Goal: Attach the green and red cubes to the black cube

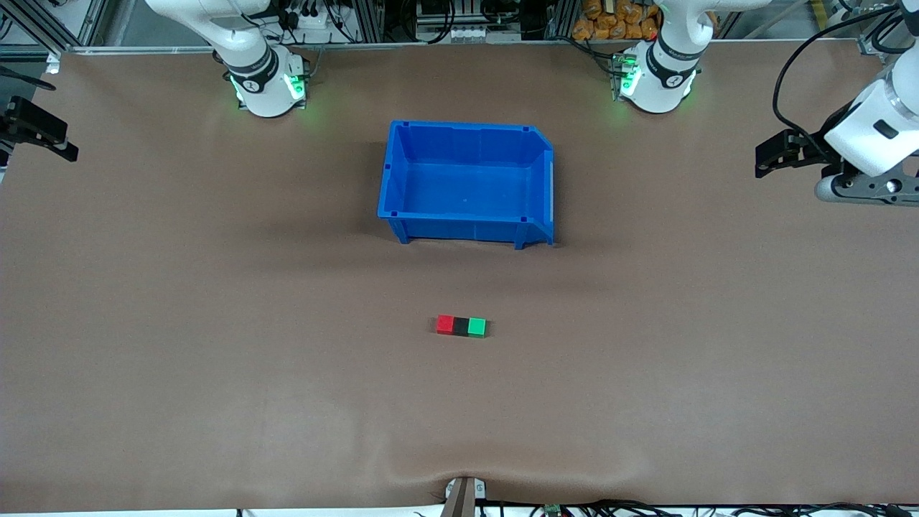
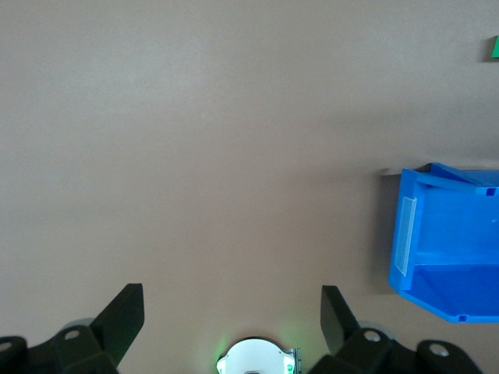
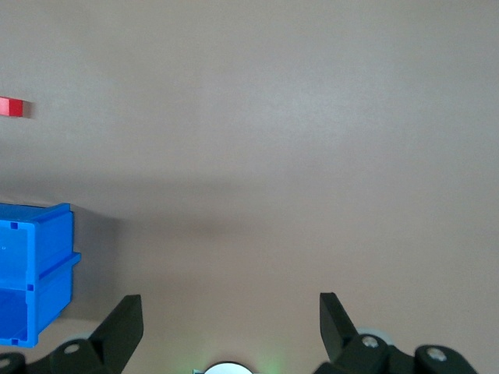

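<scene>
The red cube (image 1: 445, 324), the black cube (image 1: 460, 326) and the green cube (image 1: 477, 327) lie touching in a row on the table, black in the middle, nearer to the front camera than the blue bin. The left wrist view shows only an edge of the green cube (image 2: 494, 48). The right wrist view shows only the red cube (image 3: 11, 107). My left gripper (image 1: 764, 159) (image 2: 231, 308) is open and empty, up over the left arm's end of the table. My right gripper (image 1: 68, 151) (image 3: 230, 312) is open and empty, up over the right arm's end.
An empty blue bin (image 1: 459, 230) stands mid-table between the cubes and the robot bases; it also shows in the left wrist view (image 2: 405, 234) and the right wrist view (image 3: 54, 257). Brown cloth covers the table.
</scene>
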`<state>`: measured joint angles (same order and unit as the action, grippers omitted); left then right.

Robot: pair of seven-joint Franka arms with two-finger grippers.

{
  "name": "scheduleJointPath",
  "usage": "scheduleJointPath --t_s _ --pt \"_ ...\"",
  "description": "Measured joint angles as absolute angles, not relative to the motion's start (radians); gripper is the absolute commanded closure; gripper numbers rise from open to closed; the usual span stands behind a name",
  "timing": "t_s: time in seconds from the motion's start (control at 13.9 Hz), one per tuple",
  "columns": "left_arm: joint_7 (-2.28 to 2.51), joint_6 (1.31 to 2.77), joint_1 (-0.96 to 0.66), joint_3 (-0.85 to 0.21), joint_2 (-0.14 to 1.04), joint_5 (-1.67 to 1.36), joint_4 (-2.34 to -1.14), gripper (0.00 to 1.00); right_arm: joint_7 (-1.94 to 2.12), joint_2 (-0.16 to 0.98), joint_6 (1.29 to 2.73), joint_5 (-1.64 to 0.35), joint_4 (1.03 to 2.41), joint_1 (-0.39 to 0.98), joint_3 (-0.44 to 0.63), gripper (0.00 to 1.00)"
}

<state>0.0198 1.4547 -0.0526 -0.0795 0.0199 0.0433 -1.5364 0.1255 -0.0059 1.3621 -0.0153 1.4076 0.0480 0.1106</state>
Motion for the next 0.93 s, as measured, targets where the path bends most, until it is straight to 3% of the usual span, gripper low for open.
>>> scheduleJointPath --t_s 0.93 --pt "0.05 1.503 -0.051 -0.079 0.023 0.041 -1.534 0.0 0.126 0.006 1.37 -0.015 1.408 0.048 0.112 0.0"
